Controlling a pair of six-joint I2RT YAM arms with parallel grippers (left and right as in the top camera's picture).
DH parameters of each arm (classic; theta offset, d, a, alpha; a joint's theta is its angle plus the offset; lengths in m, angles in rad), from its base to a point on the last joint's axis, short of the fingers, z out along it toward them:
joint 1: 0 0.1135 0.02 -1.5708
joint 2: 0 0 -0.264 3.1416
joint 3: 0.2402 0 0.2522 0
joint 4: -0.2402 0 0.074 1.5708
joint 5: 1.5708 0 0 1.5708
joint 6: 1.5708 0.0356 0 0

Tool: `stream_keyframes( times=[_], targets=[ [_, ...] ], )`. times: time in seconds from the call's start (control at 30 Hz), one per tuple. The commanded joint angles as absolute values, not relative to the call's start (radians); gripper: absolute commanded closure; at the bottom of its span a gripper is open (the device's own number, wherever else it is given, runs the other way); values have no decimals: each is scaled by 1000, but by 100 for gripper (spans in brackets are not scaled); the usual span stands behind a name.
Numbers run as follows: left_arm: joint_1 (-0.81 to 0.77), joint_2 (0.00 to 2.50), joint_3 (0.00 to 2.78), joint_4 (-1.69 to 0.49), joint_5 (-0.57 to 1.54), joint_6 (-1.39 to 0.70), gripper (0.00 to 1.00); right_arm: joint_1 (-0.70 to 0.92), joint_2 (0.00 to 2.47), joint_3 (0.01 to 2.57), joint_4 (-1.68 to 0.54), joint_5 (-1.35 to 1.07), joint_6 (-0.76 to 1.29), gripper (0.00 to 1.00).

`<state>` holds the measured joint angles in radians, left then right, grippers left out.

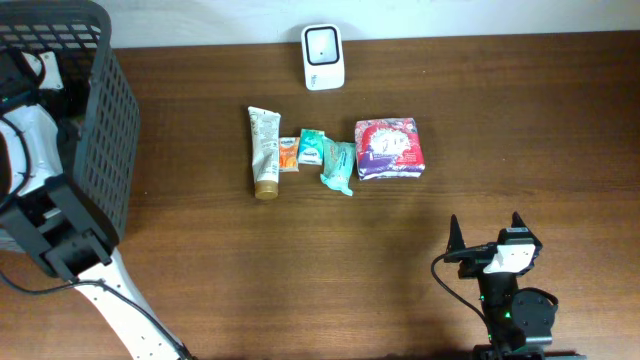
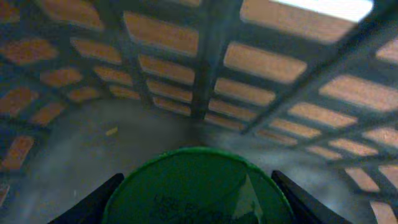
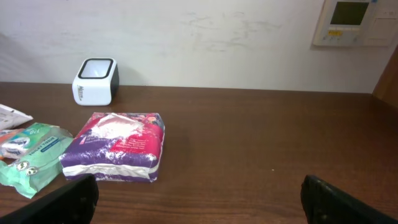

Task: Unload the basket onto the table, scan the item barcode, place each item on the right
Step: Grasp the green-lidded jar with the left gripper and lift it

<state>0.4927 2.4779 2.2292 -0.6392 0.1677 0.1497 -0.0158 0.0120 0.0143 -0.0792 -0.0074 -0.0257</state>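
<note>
Dark wood tabletop (image 1: 520, 110) against a plain white wall (image 3: 236, 37); left arm in the basket, right arm low at the near edge.

A white wall panel with a small display (image 3: 352, 22) sits high on the wall. The white scanner (image 1: 323, 43) stands at the far edge, mid-table. A row of packets lies at the tabletop's centre: tube (image 1: 264, 150), orange sachet (image 1: 288, 153), two teal packs (image 1: 338, 167), red-and-purple pack (image 1: 390, 148). The black mesh basket (image 1: 105, 130) fills the far-left corner. The left arm (image 1: 60, 240) bends over the left edge and down into the basket. The left gripper (image 2: 196, 196) straddles a green round item (image 2: 193, 180) on the basket floor, fingers (image 2: 93, 202) gripping it from either side. The right gripper (image 1: 485, 232) is by the near-right edge, level, facing the wall, jaws spread wide, holding nothing.
</note>
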Motion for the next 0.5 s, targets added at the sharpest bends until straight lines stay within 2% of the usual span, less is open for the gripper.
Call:
stream_keyframes(
  times=[0.0,0.27,0.47],
  targets=[
    [519,2382,2227,-685,180,151,45,-7,6,6,-80,1,-19,1],
    [533,2155,2227,-801,181,115,44,-7,6,6,-80,1,-19,1],
    [533,1930,2227,-813,311,65,43,-7,6,6,-80,1,-19,1]
  ],
)
